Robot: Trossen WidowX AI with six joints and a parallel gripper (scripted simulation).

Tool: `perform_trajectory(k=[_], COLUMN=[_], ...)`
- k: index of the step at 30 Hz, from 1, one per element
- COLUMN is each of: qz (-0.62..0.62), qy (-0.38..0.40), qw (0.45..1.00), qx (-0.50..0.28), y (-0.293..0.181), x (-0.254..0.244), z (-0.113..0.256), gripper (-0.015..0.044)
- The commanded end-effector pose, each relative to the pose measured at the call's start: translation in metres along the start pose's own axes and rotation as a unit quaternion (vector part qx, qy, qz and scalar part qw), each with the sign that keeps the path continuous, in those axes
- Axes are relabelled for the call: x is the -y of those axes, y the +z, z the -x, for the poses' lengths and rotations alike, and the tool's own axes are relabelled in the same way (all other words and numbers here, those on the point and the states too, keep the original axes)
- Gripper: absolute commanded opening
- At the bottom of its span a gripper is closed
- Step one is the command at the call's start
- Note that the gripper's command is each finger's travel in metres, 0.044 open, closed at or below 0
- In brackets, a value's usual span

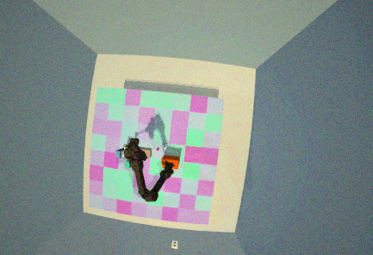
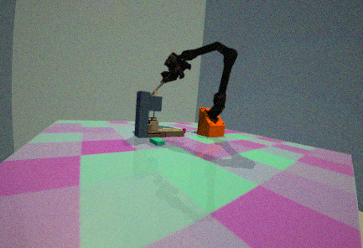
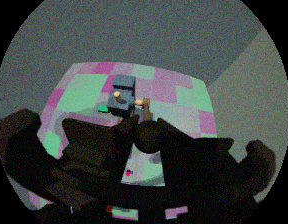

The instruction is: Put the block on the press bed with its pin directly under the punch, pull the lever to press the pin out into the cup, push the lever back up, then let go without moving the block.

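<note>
Block [image 2: 152, 125], tan, squarish, matte.

The arm [image 1: 150, 195] [image 2: 235, 54] is arched; its gripper [image 2: 163, 79] [image 3: 147, 119], closed on the lever, is held above the press.

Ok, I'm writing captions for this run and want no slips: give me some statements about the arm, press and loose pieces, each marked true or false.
1. The jaws are shut on the press lever. True.
2. The lever lies flat along the table. False: it slants up from the top of the press to the jaws.
3. The green piece lies on the table beside the press. True.
4. The arm's base is blue. False: it is orange.
5. The block sits on the press bed, below the punch. True.
</note>
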State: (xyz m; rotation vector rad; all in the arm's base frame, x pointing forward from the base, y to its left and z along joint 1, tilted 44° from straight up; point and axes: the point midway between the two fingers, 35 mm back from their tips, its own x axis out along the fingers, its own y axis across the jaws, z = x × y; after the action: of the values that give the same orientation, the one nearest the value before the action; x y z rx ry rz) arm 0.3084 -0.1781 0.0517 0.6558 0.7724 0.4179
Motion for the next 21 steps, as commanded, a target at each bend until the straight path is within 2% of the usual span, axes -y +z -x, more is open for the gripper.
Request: perform_trajectory(k=[1,21], qz=[-0.006,-0.006], qy=[-0.003,-0.003], qw=[1.000,1.000], qx=[-0.007,-0.007], y=[-0.009,-0.019], x=[0.000,0.000], z=[0.000,0.000], gripper=[0.0000,0.0000])
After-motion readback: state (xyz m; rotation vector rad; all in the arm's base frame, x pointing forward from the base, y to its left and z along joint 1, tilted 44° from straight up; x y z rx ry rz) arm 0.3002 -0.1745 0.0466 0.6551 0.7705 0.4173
